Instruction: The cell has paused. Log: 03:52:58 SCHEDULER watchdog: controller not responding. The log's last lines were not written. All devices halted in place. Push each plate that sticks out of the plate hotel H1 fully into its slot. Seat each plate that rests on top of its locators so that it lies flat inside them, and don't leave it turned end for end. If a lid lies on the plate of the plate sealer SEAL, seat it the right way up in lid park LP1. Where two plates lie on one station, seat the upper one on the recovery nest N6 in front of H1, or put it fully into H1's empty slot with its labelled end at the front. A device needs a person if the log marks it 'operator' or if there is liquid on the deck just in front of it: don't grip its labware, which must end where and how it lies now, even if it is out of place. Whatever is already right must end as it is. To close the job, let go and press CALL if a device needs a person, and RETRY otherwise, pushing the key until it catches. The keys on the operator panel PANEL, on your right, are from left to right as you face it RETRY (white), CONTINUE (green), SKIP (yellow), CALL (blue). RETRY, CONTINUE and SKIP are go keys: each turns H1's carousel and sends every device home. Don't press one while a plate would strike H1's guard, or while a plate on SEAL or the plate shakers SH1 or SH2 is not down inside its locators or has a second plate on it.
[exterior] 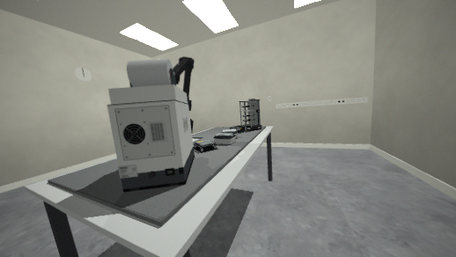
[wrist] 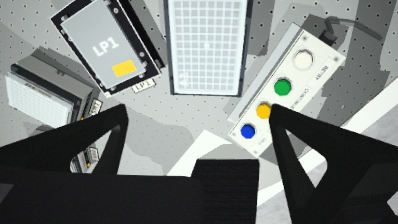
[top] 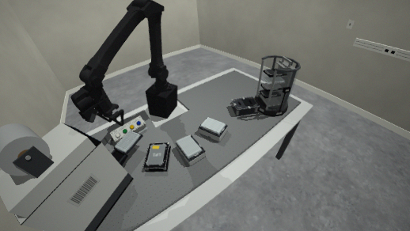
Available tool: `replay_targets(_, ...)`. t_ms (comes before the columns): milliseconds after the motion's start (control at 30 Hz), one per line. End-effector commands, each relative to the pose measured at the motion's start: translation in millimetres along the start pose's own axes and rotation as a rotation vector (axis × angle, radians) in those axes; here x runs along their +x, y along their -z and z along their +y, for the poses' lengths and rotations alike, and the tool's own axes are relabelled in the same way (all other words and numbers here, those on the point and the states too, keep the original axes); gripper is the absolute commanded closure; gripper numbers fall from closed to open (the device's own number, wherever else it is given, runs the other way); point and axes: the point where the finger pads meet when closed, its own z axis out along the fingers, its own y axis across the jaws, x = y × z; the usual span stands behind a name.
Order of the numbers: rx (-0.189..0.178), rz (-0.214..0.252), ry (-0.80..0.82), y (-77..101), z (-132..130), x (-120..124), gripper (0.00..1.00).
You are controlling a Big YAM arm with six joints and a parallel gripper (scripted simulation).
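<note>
— Black fingers spread wide, nothing between them: the gripper (wrist: 197, 131) hangs over the deck beside the operator panel (wrist: 320, 60). What's near?

— The blue key (wrist: 247, 131) lies just inside the right fingertip (wrist: 279, 117), the yellow key (wrist: 263, 110) touching its edge in view. Green (wrist: 282, 87) and white (wrist: 303, 59) sit farther along.

— And the labware?

— A gridded plate (wrist: 207, 45) lies ahead on the sealer (top: 75, 186), lid park LP1 (wrist: 106, 47) beside it. The plate hotel (top: 292, 67) stands well apart.
</note>
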Motion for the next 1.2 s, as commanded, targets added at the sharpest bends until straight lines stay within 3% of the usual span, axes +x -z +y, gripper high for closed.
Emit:
replay_targets(0, 0.012, -0.005, 0.093, 8.2, 13.0, 0.9, 0.00)
replay_targets(467, 0.069, 0.003, 0.487, 3.5, 52.0, 7.2, 0.00)
replay_targets(1167, 0.066, -0.039, 0.475, 16.7, 123.7, -1.7, 0.00)
